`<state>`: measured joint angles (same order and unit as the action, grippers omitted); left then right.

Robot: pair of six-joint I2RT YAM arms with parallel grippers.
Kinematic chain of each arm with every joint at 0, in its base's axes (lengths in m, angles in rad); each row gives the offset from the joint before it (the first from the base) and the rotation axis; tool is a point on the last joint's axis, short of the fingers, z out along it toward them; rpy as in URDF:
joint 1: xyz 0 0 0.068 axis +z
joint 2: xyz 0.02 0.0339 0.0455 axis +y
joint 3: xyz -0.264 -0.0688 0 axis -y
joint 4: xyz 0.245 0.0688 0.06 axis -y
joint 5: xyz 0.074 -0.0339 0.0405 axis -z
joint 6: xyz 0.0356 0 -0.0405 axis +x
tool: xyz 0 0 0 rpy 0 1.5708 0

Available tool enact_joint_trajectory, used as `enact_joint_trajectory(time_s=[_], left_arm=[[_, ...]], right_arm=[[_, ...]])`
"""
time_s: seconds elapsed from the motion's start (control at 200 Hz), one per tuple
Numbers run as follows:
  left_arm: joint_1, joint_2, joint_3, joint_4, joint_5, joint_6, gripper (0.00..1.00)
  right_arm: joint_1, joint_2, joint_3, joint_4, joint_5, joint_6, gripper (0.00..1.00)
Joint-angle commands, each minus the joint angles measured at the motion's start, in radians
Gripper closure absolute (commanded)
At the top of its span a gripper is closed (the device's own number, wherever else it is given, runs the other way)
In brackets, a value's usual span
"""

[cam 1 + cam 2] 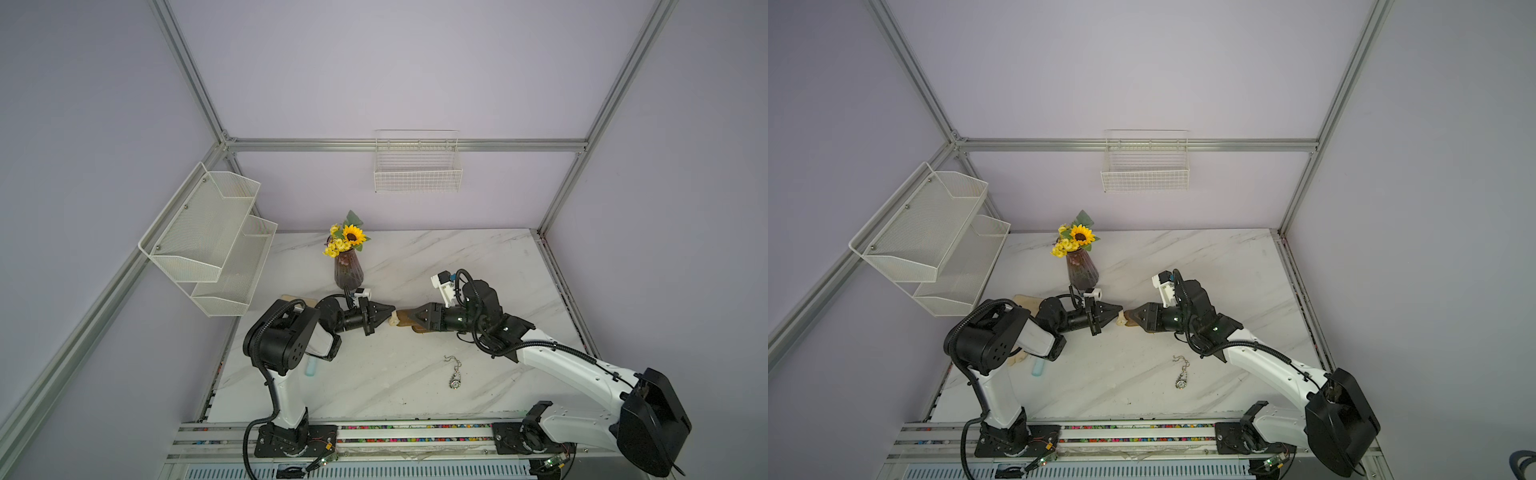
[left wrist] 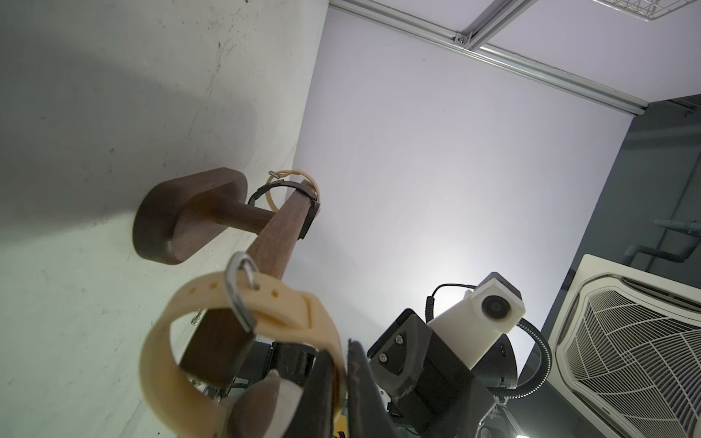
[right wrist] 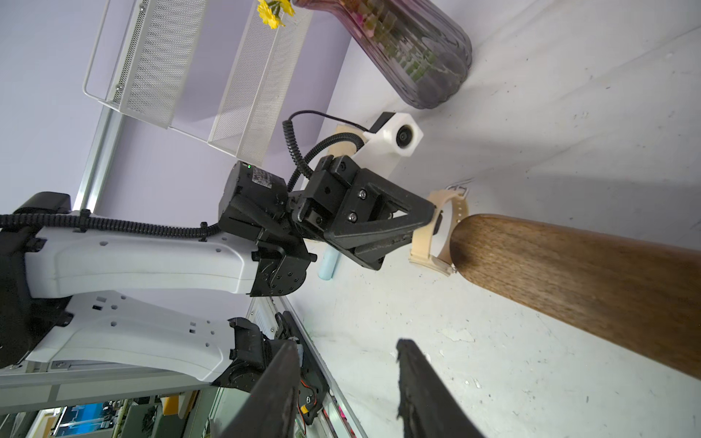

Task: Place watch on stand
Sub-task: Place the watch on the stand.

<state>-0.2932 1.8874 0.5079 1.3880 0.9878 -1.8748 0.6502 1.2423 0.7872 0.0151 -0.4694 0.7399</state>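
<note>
Clamping the cream-strapped watch (image 2: 265, 299), the left fingers (image 3: 398, 223) hold its loop at the bar end of the dark wooden stand (image 3: 569, 273), mid-frame. The right fingers (image 3: 417, 379) stand apart, lower frame.

mid-frame the left gripper (image 1: 1116, 311) and right gripper (image 1: 1133, 314) point at each other, tips nearly meeting, over the marble table (image 1: 1225, 257). a cream watch (image 1: 1122, 320) shows just below the left tip, beside the dark stand (image 1: 1136, 323). a vase (image 1: 1082, 270) of sunflowers stands just above.
</note>
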Motion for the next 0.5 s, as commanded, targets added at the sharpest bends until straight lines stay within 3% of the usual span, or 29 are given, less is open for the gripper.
enact_joint_trajectory(time_s=[0.0,0.115,0.23,0.445,0.495], left_arm=[[-0.012,0.012,0.015,0.075,-0.001,-0.024,0.89],[-0.012,0.042,0.020,0.107,-0.007,-0.044,0.89],[-0.014,0.060,0.023,0.114,-0.009,-0.053,0.89],[-0.014,0.068,0.029,0.113,-0.005,-0.057,0.89],[-0.013,0.073,0.030,0.115,-0.005,-0.057,0.89]], right_arm=[[-0.007,0.006,0.009,-0.019,-0.014,-0.012,0.55],[-0.012,0.016,0.028,-0.063,0.012,-0.034,0.58],[-0.011,0.044,0.094,-0.230,0.146,-0.128,0.68],[-0.011,0.135,0.216,-0.384,0.374,-0.241,0.99],[-0.011,0.182,0.243,-0.414,0.419,-0.262,1.00]])
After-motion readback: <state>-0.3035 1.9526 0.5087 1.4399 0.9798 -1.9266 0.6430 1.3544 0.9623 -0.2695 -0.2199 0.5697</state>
